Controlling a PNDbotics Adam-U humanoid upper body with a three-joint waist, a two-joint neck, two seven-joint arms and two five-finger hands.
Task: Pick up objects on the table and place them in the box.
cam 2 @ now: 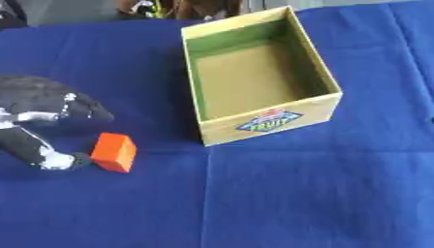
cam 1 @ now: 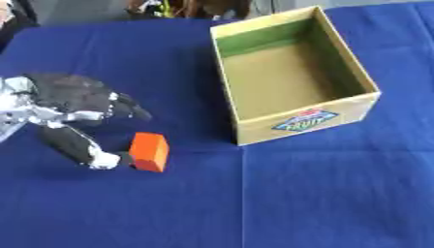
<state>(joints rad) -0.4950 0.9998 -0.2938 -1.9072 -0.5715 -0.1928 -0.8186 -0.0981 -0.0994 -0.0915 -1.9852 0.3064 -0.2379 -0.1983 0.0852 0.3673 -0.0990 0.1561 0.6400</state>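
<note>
The left hand (cam 1: 72,109) hovers with fingers spread, grasping nothing, thumb tip right beside the orange block (cam 1: 149,151), which stands on the surface just to its right, left of the empty box (cam 1: 292,127).

1. A small orange rectangular block (cam 1: 149,151) stands on the blue-covered desk (cam 1: 322,193), toward its left edge and well short of the near edge. It rests upright on one of its smaller faces, turned slightly askew.
2. An open tan cardboard box (cam 1: 305,123) with a green inner lining sits right of the block, toward the far edge. It stands upright, holds nothing, and its near wall carries a colourful label.
</note>
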